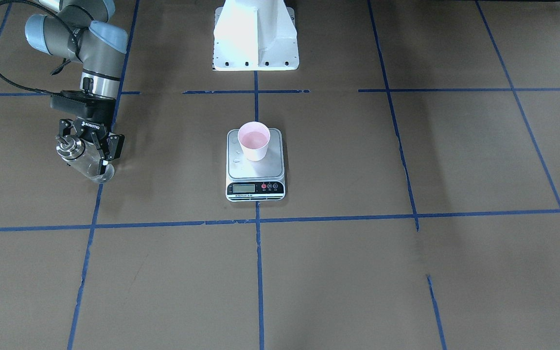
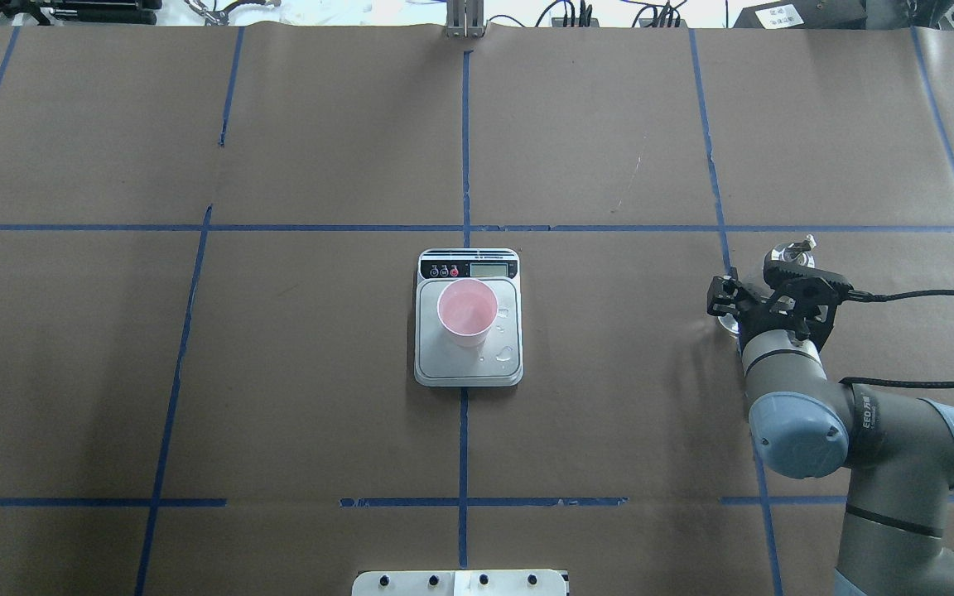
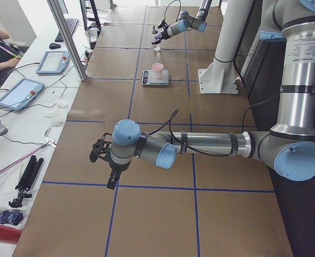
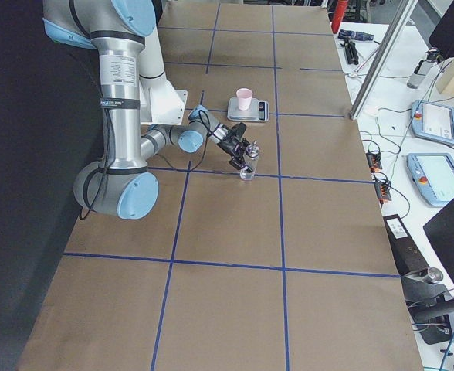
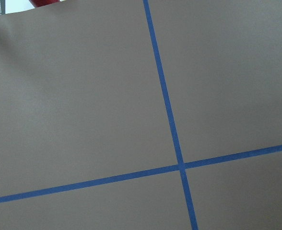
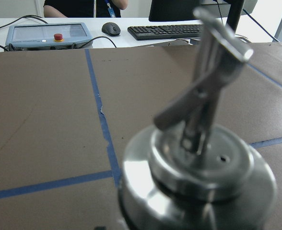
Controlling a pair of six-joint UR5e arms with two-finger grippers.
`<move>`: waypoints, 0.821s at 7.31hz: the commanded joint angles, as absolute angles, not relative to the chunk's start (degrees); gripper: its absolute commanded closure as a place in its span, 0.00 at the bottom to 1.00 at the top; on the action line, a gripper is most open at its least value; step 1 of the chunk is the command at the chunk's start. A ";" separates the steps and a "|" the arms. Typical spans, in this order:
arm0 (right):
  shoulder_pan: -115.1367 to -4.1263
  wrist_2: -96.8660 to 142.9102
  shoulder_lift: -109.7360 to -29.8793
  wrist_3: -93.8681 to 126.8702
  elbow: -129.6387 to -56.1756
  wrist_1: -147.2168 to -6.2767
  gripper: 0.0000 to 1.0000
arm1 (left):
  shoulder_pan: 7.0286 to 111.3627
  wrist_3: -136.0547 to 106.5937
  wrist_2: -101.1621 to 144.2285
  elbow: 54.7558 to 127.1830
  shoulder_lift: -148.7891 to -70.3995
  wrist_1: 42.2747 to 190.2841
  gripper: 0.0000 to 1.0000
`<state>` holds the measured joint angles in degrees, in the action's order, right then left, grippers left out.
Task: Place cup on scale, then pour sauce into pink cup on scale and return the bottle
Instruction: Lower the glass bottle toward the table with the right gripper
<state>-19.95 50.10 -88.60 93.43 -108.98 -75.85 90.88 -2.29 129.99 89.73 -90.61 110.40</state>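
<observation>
The pink cup stands upright on the silver platform of the scale, with clear liquid in it. It also shows in the overhead view. My right gripper is opening around the clear glass bottle, far to the scale's side near a blue tape line. The bottle's base is at the table. Its metal collar and spout fill the right wrist view. My left gripper shows only in the exterior left view, far from the scale, and it is open.
Droplets lie on the scale platform beside the cup. The robot's white base stands behind the scale. The table is brown paper with blue tape lines. A keyboard and a tablet lie past the table edge.
</observation>
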 commanded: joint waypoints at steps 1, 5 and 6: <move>-19.95 50.10 -88.59 93.43 -109.07 -75.85 0.00 | 90.88 -2.29 129.99 89.74 -90.62 110.39 0.00; -19.08 51.15 -89.20 93.34 -110.56 -76.81 0.00 | 90.88 -2.29 129.99 89.74 -90.70 110.30 0.00; -17.68 51.07 -90.25 93.43 -112.31 -79.43 0.00 | 90.88 -2.29 129.99 89.74 -90.62 110.30 0.00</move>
<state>-18.99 51.09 -89.32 93.36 -110.73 -77.17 90.88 -2.28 129.96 89.74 -90.71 110.31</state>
